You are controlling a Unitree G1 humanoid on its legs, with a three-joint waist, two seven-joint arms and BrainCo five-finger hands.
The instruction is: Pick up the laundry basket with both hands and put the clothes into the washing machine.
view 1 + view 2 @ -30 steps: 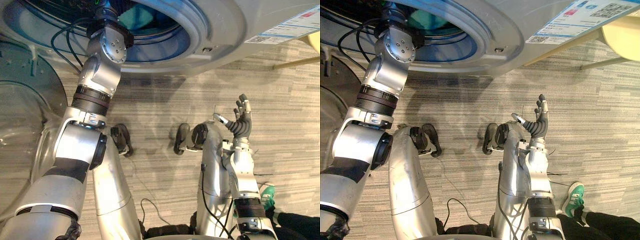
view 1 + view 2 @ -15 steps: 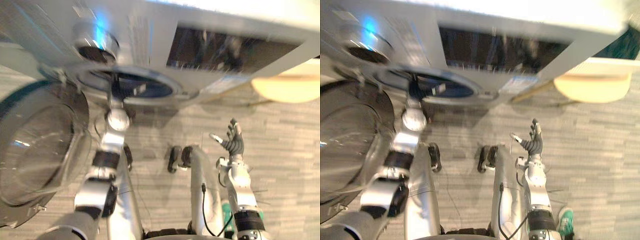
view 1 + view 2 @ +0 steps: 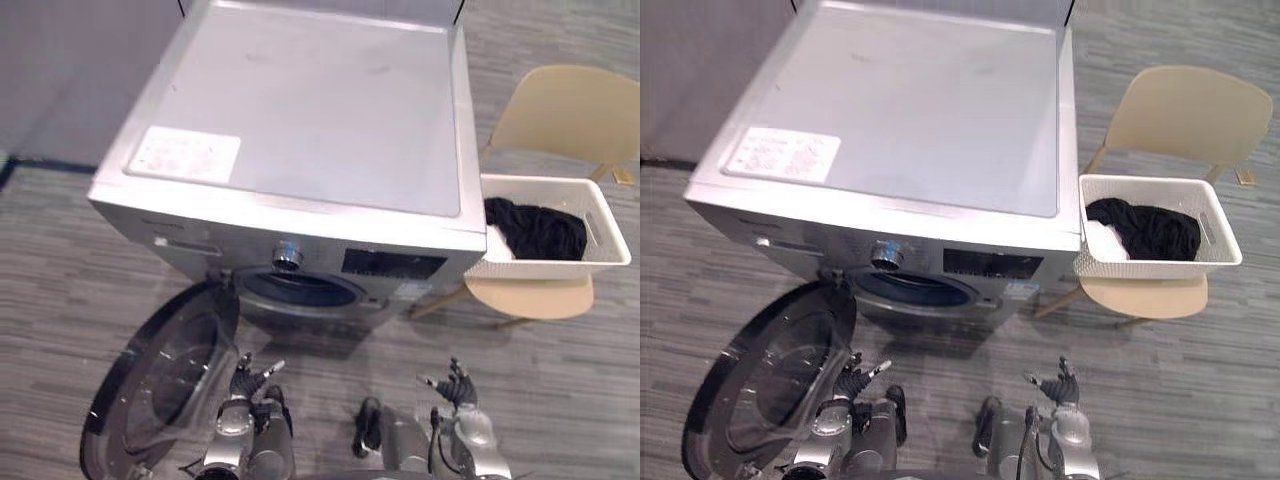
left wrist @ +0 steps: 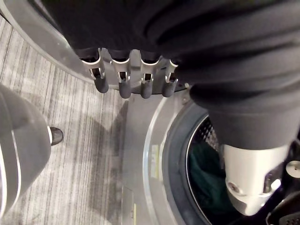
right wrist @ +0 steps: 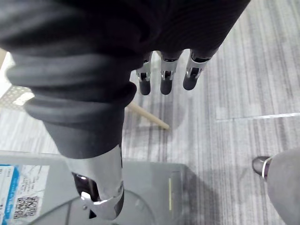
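- Now the left hand [image 3: 245, 380] is hanging low in front of the washing machine [image 3: 300, 140], just beside its open door [image 3: 165, 385]. Its fingers [image 4: 123, 84] are staying straight and loose, and it is holding nothing.
- The right hand [image 3: 455, 385] is hanging low in front of the washing machine too, toward its right side. Its fingers are reaching out straight and spread, and it is holding nothing.
- The round glass door is swinging wide open at the washing machine's left front, tipped down toward the floor.
- The drum opening [image 3: 300, 290] is showing in the washing machine's front, under a silver knob [image 3: 288, 256]. Something green [image 4: 204, 173] is lying inside the drum.
- The white laundry basket [image 3: 560, 268] is sitting on the seat of a tan chair [image 3: 560, 115], just beside the washing machine's right side. It is staying well apart from both hands.
- Black clothes [image 3: 535, 228] are lying in a heap inside the laundry basket.
- A white sticker [image 3: 185, 155] is lying flat on the washing machine's grey top, near its front left corner.
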